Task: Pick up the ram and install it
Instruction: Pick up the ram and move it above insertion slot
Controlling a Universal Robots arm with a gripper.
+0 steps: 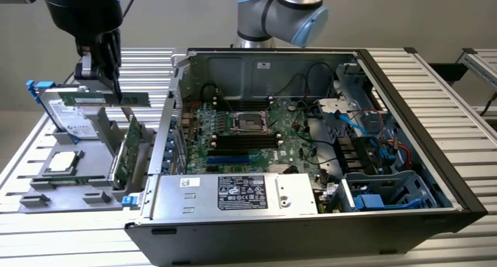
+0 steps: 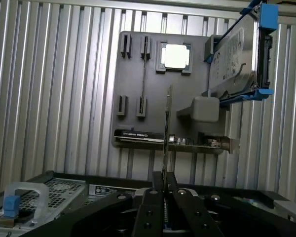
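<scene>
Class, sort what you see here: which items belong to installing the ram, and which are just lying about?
Job in hand: ram, clamped in the gripper; black memory slots; open computer case.
Lying about: hard drive, processor chip, expansion card, all on the grey tray.

Wall (image 1: 178, 17): plain pale grey — across the exterior view's 12 o'clock.
Table (image 1: 443, 98): ribbed aluminium slats.
Second table (image 1: 483, 66): same slats — at 3 o'clock.
Light: even, soft.
</scene>
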